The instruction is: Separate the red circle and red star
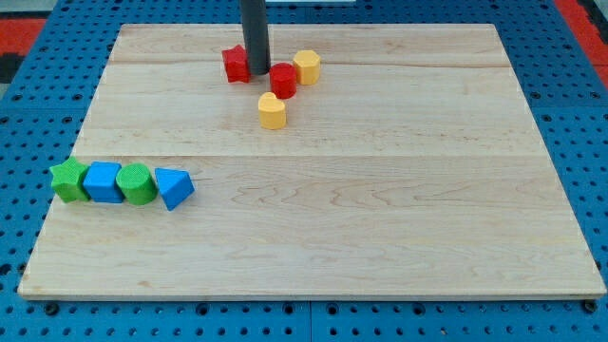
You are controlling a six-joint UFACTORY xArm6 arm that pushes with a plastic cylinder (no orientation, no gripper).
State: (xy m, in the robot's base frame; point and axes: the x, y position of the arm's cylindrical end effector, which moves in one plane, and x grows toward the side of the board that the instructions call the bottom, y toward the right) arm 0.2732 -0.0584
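A pale wood grain is shown by the surface (380, 190), set on a blue studded base (19, 114). Red is worn by the star (235, 64) and circle (283, 80); yellow by two blocks (307, 66) (272, 111); green (67, 180) (136, 183) and blue (101, 181) (174, 187) alternate in a row. The rod (255, 33) is dark grey.

my tip (256, 73) between red star (235, 64), just left, and red circle (283, 80), just right | yellow hexagon (307, 66) right, touching circle | yellow heart (273, 111) below-right | green star (67, 180), blue cube (100, 181), green circle (136, 183), blue triangle (173, 187) in a row far below-left
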